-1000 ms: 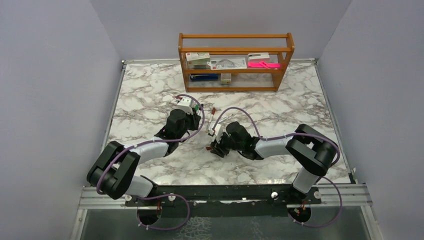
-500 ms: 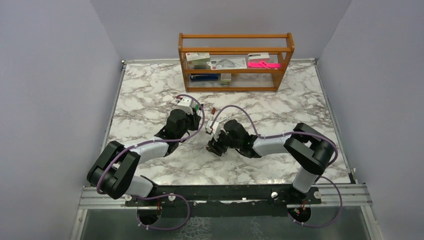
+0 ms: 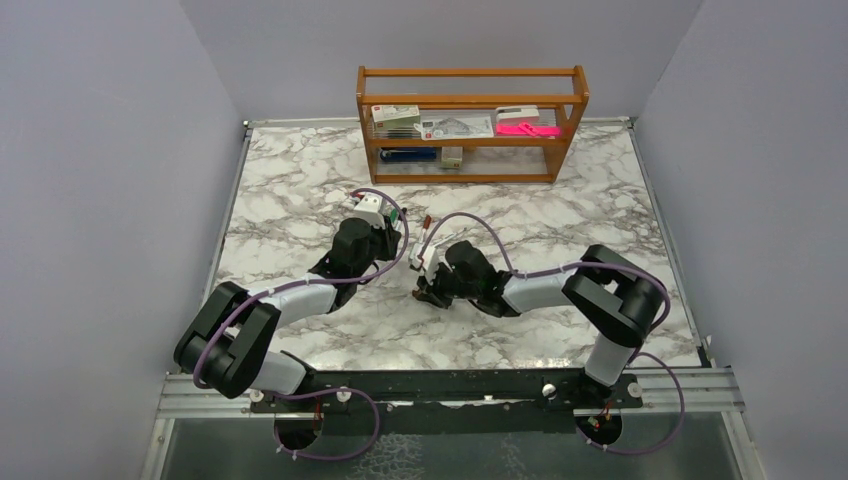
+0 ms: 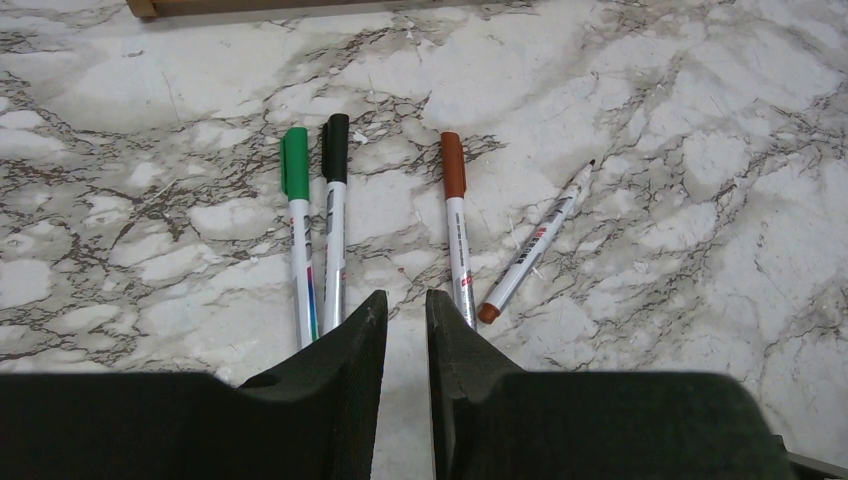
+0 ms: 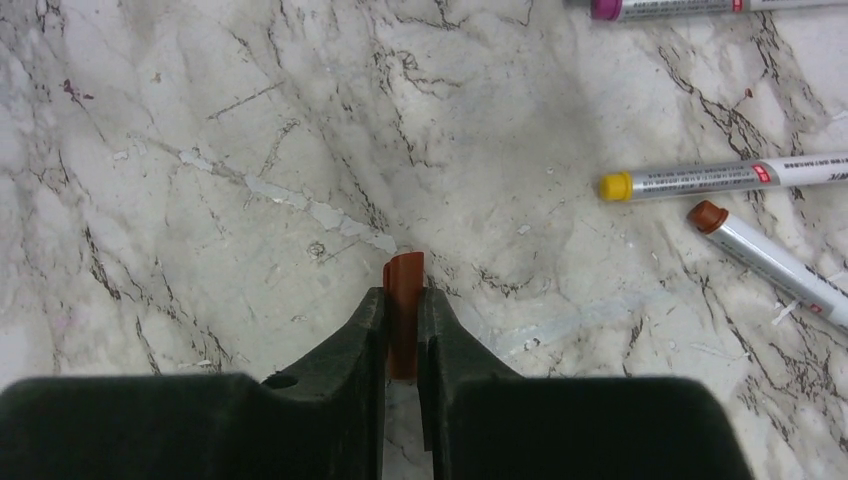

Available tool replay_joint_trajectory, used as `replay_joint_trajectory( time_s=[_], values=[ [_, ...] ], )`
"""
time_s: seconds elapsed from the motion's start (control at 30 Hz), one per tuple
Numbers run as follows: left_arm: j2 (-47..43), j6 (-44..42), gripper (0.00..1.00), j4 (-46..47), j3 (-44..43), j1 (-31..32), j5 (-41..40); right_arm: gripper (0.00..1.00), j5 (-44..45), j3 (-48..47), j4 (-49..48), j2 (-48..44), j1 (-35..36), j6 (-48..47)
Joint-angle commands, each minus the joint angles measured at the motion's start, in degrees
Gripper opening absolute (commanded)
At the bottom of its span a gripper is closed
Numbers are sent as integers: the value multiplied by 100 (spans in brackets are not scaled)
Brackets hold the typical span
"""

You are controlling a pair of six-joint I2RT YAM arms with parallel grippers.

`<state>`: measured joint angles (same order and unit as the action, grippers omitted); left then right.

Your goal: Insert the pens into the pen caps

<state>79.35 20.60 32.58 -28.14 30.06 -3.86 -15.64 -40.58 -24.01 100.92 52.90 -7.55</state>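
Observation:
In the right wrist view my right gripper (image 5: 403, 295) is shut on a red-brown pen cap (image 5: 404, 272), which pokes out past the fingertips just above the marble table (image 5: 200, 150). To its right lie a pen with a red-brown end (image 5: 770, 265), one with a yellow end (image 5: 720, 180) and one with a magenta end (image 5: 680, 8). In the left wrist view my left gripper (image 4: 405, 300) stands narrowly open and empty. Before it lie a green-capped pen (image 4: 298, 240), a black-capped pen (image 4: 334, 230), a red-brown-capped pen (image 4: 456, 230) and an uncapped pen (image 4: 535, 245).
A wooden rack (image 3: 470, 100) with boxes and a pink object stands at the table's back. The two grippers, the left (image 3: 398, 228) and the right (image 3: 422, 288), sit close together mid-table, with the pens between and behind them.
My right gripper has moved a little left and away from the base, holding the red-brown cap. The left arm has not moved.

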Motion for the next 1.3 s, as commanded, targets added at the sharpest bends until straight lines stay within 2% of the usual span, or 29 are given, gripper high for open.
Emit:
replay_joint_trajectory(
  time_s=[0.0,0.1,0.27,0.5,0.6,0.7,0.83,0.97,1.07,1.27],
  values=[
    [52,-40,23,186,-52,-27,129,7,503,228,144,-96,40,148],
    [45,-32,23,187,-55,-26,143,1,1182,299,156,-241,44,362],
    [61,36,22,179,-64,-26,140,1,2347,557,90,-645,44,899],
    [285,199,17,183,-178,-32,293,1,4454,1023,267,-1450,44,2240],
    [383,267,15,187,-207,-26,165,1,5354,1092,752,-1710,40,2954],
    [428,265,15,203,-239,-1,175,1,5856,1012,1336,-1753,22,3516],
    [461,-52,17,340,-326,106,412,1,5884,1012,1665,-1648,-63,4035],
    [424,-794,21,412,-461,332,840,1,5341,1057,1793,-1615,-321,4369],
    [542,-1148,27,399,-632,467,1267,1,5079,1116,1772,-1620,-427,4420],
    [788,-1583,43,127,-985,817,1454,1,4828,1219,1721,-1697,-430,4447]
  ],
)
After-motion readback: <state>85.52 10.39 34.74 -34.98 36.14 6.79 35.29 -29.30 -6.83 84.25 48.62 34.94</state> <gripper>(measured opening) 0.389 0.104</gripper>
